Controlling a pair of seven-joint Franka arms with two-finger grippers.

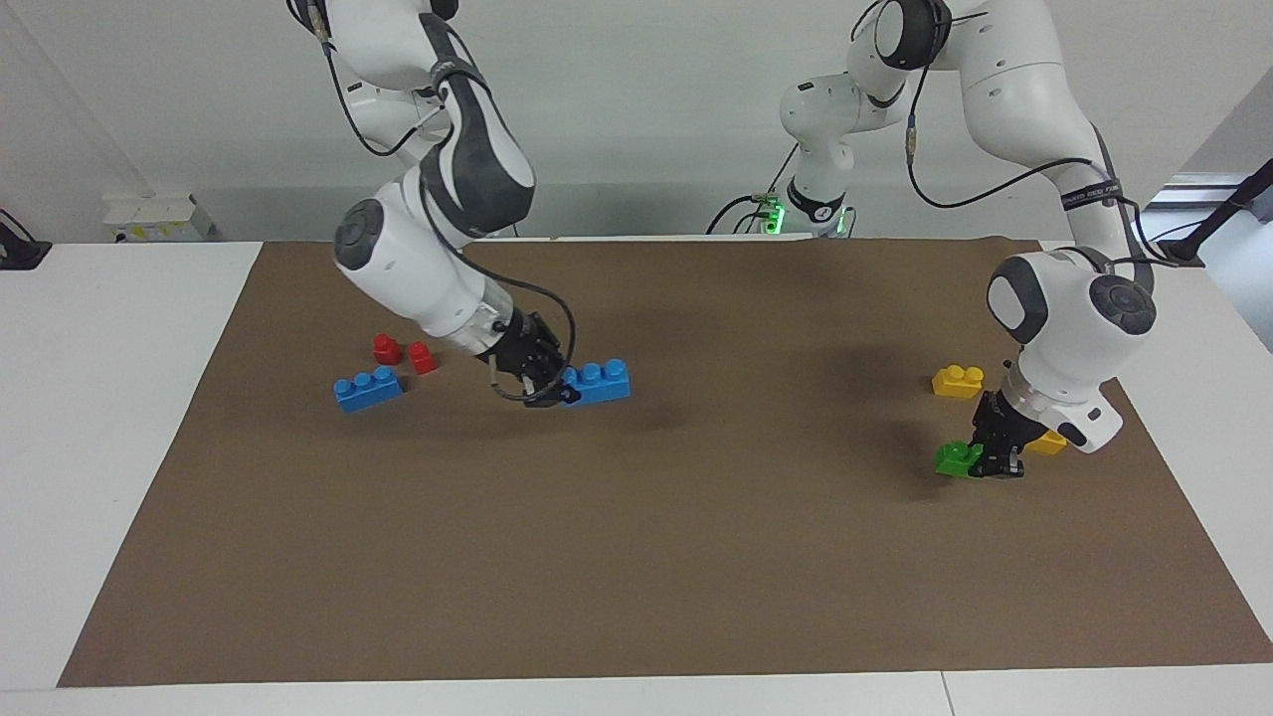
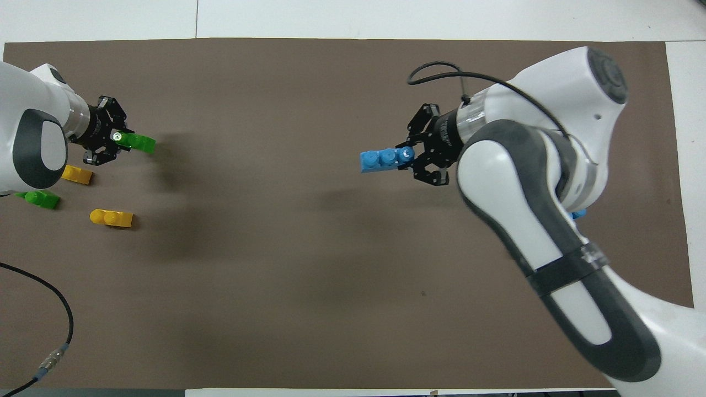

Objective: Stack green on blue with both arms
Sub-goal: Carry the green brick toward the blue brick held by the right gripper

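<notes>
Right gripper [image 1: 559,390], at the end of the arm entering from the right arm's side of the table, is clamped on one end of a blue brick [image 1: 597,382], three studs up; the brick juts out level from the fingertips, raised over the brown mat [image 1: 636,557] near the middle of the table, with a soft shadow beneath it. Left gripper [image 1: 995,459] is low over the left arm's end of the mat, closed on one end of a green brick [image 1: 957,458], which sticks out sideways toward the table's middle. This brick is held clear of the mat.

Other bricks lie loose on the mat. At the right arm's end: a second blue brick [image 1: 368,388] and, just nearer the robots, two red bricks [image 1: 403,352] side by side. At the left arm's end: a yellow brick [image 1: 958,380] nearer the robots than the left gripper, another yellow brick [image 2: 77,174] partly hidden beside the wrist, and a second green brick [image 2: 39,199] close to the mat's edge.
</notes>
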